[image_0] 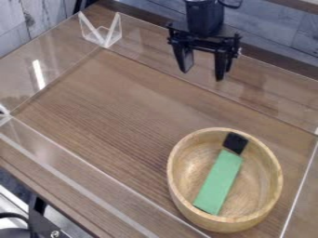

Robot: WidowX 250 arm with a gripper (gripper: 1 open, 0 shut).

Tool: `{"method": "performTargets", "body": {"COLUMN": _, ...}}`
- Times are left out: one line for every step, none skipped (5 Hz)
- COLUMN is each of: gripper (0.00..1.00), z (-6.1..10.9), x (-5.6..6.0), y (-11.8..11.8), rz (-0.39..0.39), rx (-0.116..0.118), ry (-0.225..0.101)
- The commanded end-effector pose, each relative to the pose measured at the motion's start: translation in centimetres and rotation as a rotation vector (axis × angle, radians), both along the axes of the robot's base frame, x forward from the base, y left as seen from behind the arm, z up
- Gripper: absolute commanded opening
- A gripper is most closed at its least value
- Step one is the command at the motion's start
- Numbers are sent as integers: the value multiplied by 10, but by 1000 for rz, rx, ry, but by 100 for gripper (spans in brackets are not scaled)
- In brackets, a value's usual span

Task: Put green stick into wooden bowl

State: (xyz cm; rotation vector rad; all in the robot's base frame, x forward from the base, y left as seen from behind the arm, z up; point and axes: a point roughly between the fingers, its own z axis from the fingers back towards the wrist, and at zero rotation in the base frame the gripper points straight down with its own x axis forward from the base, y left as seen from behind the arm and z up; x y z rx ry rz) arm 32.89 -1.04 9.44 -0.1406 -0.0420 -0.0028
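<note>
The wooden worktop sat inside clear walls. The green stick lay in the wooden bowl, beside a small black cube. Well beyond the bowl, the hand hung empty, fingers spread.

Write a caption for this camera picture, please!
Flat green stick lies inside round wooden bowl; open black gripper hangs apart.

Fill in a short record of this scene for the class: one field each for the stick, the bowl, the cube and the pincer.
green stick: lying inside the bowl
wooden bowl: on the wooden table, lower right of the view
black cube: in the bowl, at the stick's far end
pincer: open, empty, pointing down, far from the bowl
task state: stick in bowl
</note>
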Motion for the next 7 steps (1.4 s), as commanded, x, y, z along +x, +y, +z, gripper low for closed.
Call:
{"method": "performTargets", "body": {"gripper": 100, "z": 24, "x": 13, "y": 6, "rz": 9, "rx": 8, "ry": -98}}
{"method": "performTargets", "body": {"gripper": 100, "z": 18, "x": 15, "y": 8, "rz": 15, "rx": 12, "ry": -95}}
{"method": "performTargets", "body": {"gripper": 100, "z": 11, "x": 15, "y": 8, "rz": 10, "rx": 14, "ry": -80}}
{"method": "performTargets", "body": {"gripper": 100, "z": 8, "x": 19, "y": 10, "rz": 16, "rx": 15, "ry": -86}}
{"method": "performTargets", "body": {"gripper": 100, "z": 6, "x": 23, "y": 12, "rz": 26, "rx": 16, "ry": -96}}
{"method": "performTargets", "body": {"gripper": 100, "z": 3, "x": 28, "y": 14, "rz": 35, "rx": 17, "ry": -99}}
{"method": "performTargets", "body": {"gripper": 100, "z": 1, "x": 31, "y": 16, "rz": 41, "rx": 19, "ry": -99}}
